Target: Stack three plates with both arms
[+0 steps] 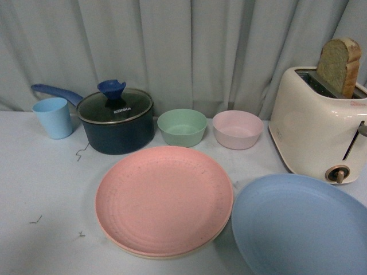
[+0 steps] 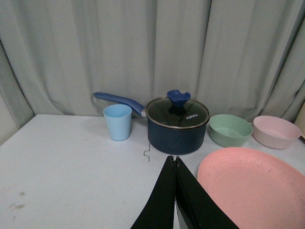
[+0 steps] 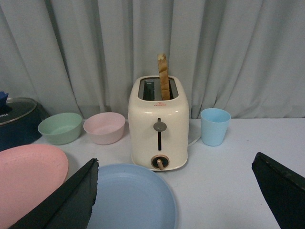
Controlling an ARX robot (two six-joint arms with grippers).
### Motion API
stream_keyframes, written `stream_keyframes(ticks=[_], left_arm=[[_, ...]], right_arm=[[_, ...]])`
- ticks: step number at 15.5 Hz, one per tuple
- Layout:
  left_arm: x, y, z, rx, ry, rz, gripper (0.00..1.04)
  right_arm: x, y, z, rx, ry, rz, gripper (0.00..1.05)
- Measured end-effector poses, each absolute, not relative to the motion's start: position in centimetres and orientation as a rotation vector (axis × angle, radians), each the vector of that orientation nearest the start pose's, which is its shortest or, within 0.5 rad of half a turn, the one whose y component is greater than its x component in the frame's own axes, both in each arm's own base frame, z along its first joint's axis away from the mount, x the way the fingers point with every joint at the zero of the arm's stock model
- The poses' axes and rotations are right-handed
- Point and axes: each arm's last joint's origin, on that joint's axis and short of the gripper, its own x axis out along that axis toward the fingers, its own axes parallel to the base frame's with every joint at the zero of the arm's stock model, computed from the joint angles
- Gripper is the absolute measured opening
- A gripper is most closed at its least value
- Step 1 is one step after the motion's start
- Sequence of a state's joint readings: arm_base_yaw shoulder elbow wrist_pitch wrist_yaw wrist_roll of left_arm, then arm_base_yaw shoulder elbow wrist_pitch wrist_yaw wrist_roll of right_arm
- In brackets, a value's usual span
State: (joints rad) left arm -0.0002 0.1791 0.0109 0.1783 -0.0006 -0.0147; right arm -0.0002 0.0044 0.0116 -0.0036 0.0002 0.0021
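Stacked plates [image 1: 164, 200] left of lone plate [image 1: 301, 226]; bowls [image 1: 182, 127] behind.

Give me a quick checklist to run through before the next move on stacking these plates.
1. Pink plate sits on the beige plate: ok, a beige rim shows under it.
2. Top of the pink plate is bare: ok.
3. Blue plate is not yet stacked and has nothing on it: ok.
4. Right gripper is open for a grasp: ok, fingers spread wide above the blue plate.
5. Left gripper is out of the way: ok, shut and holding nothing.
6. Room between the toaster and the blue plate: cannot tell, they look close.
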Motion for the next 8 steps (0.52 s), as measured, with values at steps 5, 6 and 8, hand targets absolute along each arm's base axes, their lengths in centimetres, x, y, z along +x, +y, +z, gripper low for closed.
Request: stream_keyframes(ticks=[5, 6, 8], left_arm=[[9.75, 0.0, 16.62, -0.014, 0.004, 0.0, 0.02], [9.75, 0.0, 16.68, -0.015, -0.003, 0.0, 0.03], [9.75, 0.0, 16.64, -0.015, 0.001, 0.0, 0.27]], right_arm=[[9.73, 0.0, 16.68, 0.002, -0.004, 0.0, 0.98], [9.73, 0.0, 16.68, 0.002, -0.004, 0.0, 0.98], [9.73, 0.0, 16.68, 0.002, -0.004, 0.0, 0.98]])
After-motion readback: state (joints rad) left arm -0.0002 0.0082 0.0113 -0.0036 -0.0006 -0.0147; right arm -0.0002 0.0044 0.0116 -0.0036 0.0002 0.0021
